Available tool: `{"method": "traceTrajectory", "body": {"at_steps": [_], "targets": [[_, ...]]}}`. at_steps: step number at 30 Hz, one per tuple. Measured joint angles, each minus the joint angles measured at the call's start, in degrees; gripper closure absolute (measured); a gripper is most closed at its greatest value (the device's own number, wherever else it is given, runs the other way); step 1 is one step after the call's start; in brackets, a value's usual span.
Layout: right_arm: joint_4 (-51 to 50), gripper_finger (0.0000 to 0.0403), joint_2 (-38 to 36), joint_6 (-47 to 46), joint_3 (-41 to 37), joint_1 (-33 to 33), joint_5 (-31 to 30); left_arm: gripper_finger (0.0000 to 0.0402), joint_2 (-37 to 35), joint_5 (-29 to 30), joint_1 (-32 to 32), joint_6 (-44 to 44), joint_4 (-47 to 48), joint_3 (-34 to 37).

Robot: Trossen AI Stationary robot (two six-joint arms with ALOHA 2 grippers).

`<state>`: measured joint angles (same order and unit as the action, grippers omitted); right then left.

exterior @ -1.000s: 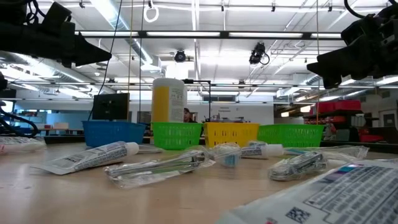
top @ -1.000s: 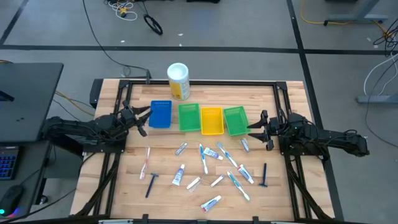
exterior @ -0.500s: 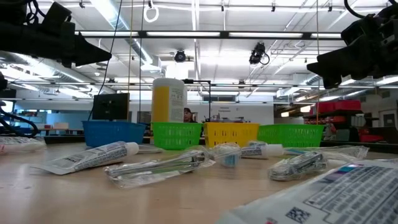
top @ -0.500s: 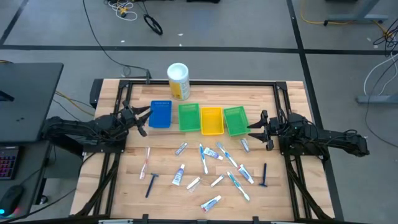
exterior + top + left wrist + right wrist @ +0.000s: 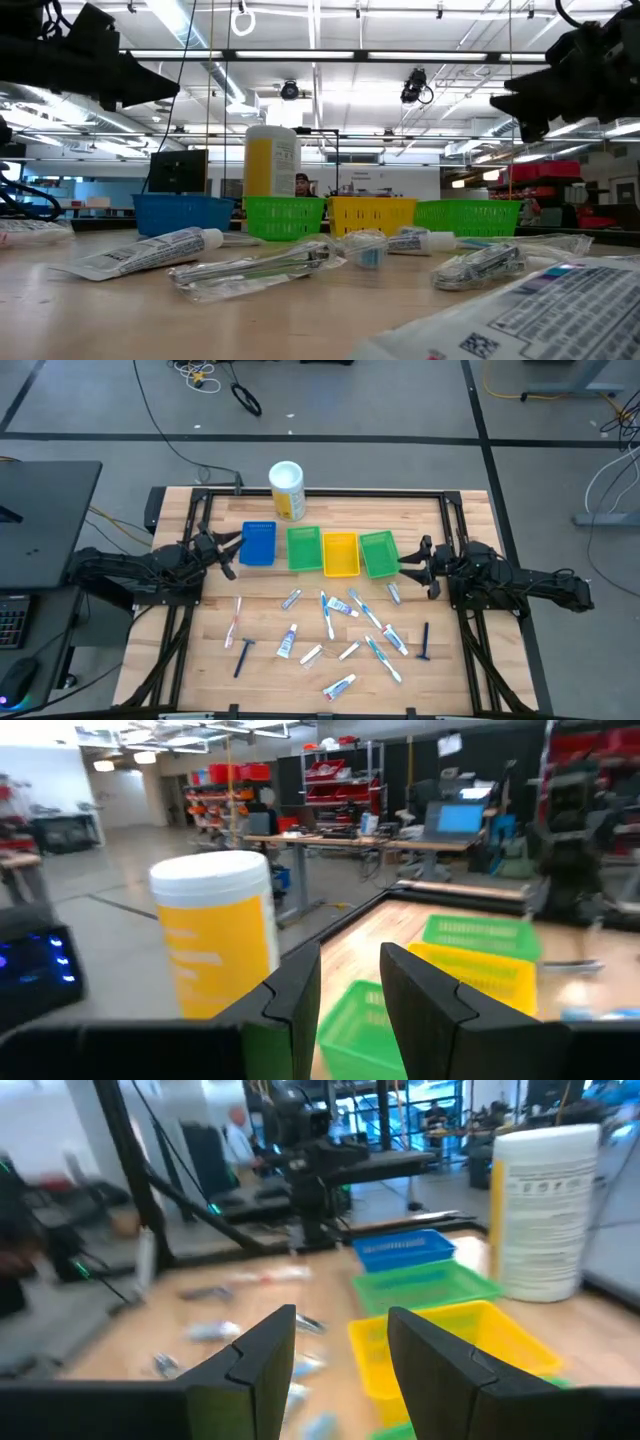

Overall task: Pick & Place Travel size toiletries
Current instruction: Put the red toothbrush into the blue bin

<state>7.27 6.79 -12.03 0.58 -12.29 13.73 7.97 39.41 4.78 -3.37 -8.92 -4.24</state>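
Toiletries lying flat on table, axes pointing every way, white-teal-blue; left gripper and right gripper both hanging released, empty.

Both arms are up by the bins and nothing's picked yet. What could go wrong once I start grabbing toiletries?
1. The toothbrushes and toothpaste tubes lie crowded and crossing mid-table; a grasp there may catch two or nudge neighbours.
2. The right gripper hangs open close to the green bin; swinging down could clip its rim.
3. The left gripper, open, sits beside the blue bin, with the same risk.

We note a wooden table carrying four bins, a canister, and scattered toiletries nearer.
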Motion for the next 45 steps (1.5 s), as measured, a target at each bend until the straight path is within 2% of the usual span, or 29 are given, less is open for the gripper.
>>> {"method": "traceTrajectory", "body": {"at_steps": [4, 9, 12, 16, 21, 25, 29, 31, 35, 39, 45], "targets": [[2.7, 0.0232, 0.0, -5.4, 0.0, 0.0, 1.5, 0.0287, 0.0, -5.5, 0.0, 2.6, 0.0, 0.0], [3.4, 0.0232, 0.0, -5.2, 0.0, 0.0, 1.4, 0.0287, 0.0, -12.9, 0.0, 8.0, 0.5, 0.0], [3.4, 0.0232, 0.0, -2.0, 0.0, 0.0, 1.4, 0.0287, 0.0, -15.4, 0.0, 10.2, 0.4, 0.0], [3.6, 0.0232, 0.0, 0.9, 0.0, 0.0, 1.4, 0.0287, 0.0, -15.0, 0.0, 12.7, 0.4, 0.0], [4.0, 0.0232, 0.0, -1.2, 0.0, 0.0, 1.4, 0.0287, 0.0, -14.9, 0.0, 16.6, 0.4, 0.0], [4.2, 0.0232, 0.0, -1.6, 0.0, 0.0, 1.4, 0.0287, 0.0, -15.1, 0.0, 15.9, 0.4, 0.0], [4.2, 0.0232, 0.0, -1.2, 0.0, -0.1, 1.3, 0.0287, 0.0, -14.8, 0.0, 11.7, 0.4, 0.0], [4.4, 0.0232, 0.0, -0.3, 0.0, -0.1, -1.5, 0.0287, 0.0, -14.8, 0.0, 10.4, 0.4, 0.0], [4.6, 0.0232, 0.0, -0.5, 0.0, -0.1, -13.5, 0.0287, 0.0, -14.7, 0.0, 10.3, 0.4, 0.0], [5.4, 0.0232, 0.1, 0.5, 0.0, -0.1, -21.8, 0.0287, 0.0, -10.7, 0.0, 12.1, 0.5, 0.0], [5.6, 0.0232, 2.3, 0.9, 0.0, -0.1, -23.7, 0.0272, 3.5, -6.7, 0.0, 14.8, 0.4, 0.0]]}}
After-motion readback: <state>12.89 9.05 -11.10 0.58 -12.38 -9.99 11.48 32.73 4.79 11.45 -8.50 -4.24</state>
